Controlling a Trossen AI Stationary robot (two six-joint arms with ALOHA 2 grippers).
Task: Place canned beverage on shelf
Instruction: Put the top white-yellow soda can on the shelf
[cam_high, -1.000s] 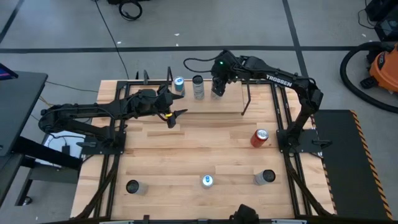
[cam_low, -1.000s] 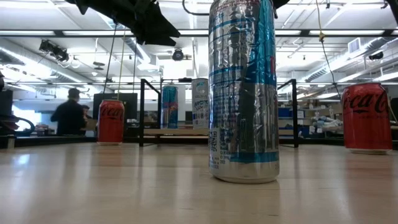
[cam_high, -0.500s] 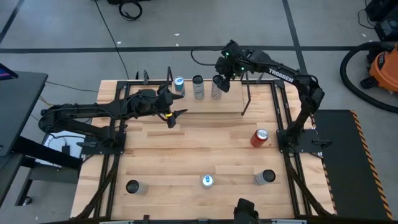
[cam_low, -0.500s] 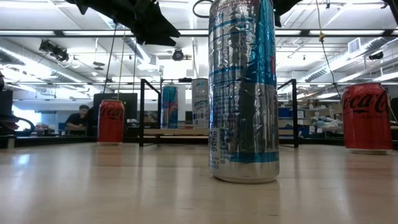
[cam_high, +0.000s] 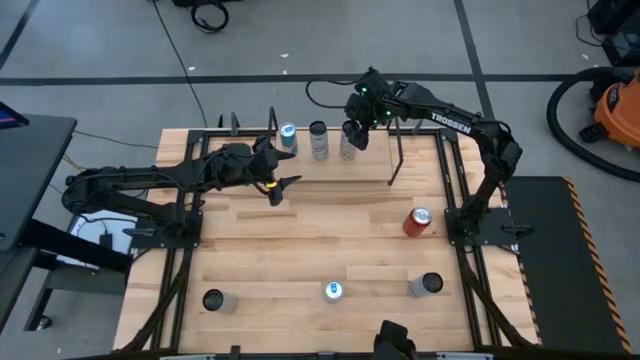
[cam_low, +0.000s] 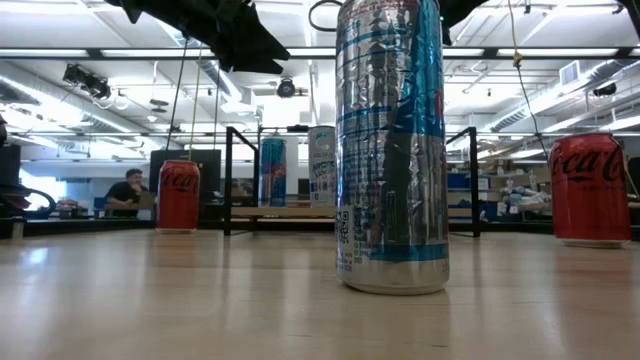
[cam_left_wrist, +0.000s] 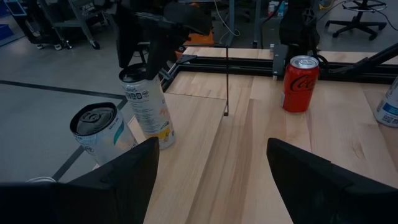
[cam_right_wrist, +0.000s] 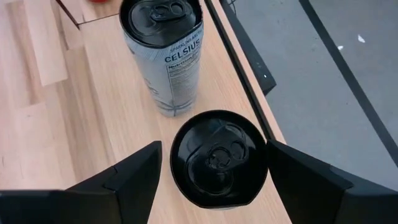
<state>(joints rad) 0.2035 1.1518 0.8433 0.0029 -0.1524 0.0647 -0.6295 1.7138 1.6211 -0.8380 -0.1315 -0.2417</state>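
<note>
Black-topped can (cam_right_wrist: 217, 158) stands on shelf (cam_high: 330, 165), upper centre of high view, between right gripper (cam_high: 352, 135) fingers spread wide, clear of its sides. Lining-up step; next: grasp it. Left gripper (cam_high: 277, 187) open, empty, mid-left.

We're in a robotics lab or workshop: a butcher-block tabletop (cam_high: 300, 240) sits on a grey concrete floor (cam_high: 100, 60) marked with dark lines, an orange shop vacuum (cam_high: 610, 105) parked at the side. Beyond the tabletop, exposed ceiling ducts and strip lights (cam_low: 120, 75), cluttered benches, and a person (cam_low: 128, 192) seated at a monitor.
</note>
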